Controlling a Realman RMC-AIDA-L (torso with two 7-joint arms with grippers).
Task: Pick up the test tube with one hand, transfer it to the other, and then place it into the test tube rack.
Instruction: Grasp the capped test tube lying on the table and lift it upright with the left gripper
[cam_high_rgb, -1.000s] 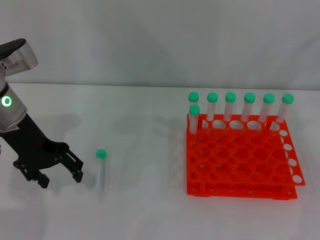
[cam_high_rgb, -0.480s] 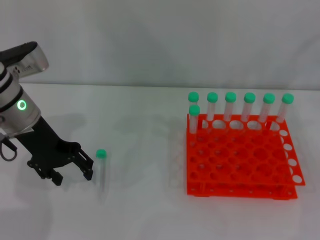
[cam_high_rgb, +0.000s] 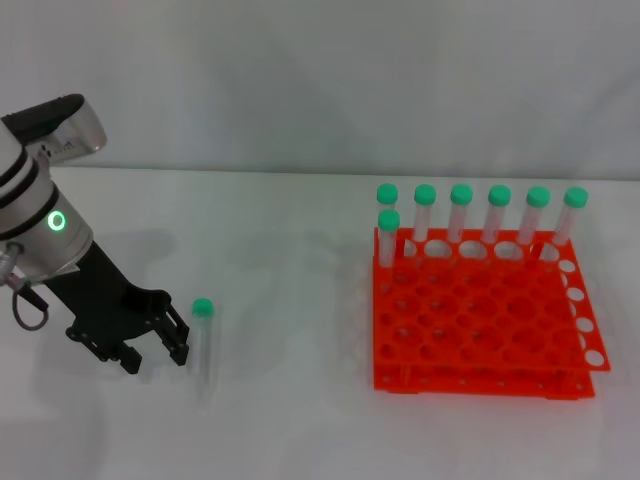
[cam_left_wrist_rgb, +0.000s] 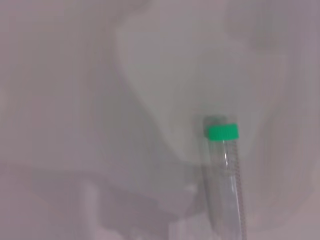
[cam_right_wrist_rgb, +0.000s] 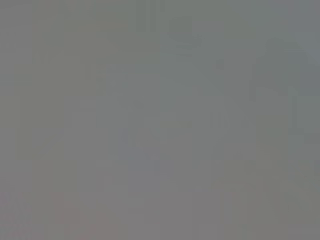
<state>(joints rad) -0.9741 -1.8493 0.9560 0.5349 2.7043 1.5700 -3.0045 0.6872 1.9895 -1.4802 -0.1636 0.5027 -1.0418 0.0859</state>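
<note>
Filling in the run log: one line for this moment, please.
left hand: open, beside test tube, no contact | tube: lying on table | rack: seven tubes | right hand: out of view

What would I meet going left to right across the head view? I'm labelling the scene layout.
Left gripper → loose test tube lying on the white table → orange-red test tube rack holding seven green-capped tubes.
</note>
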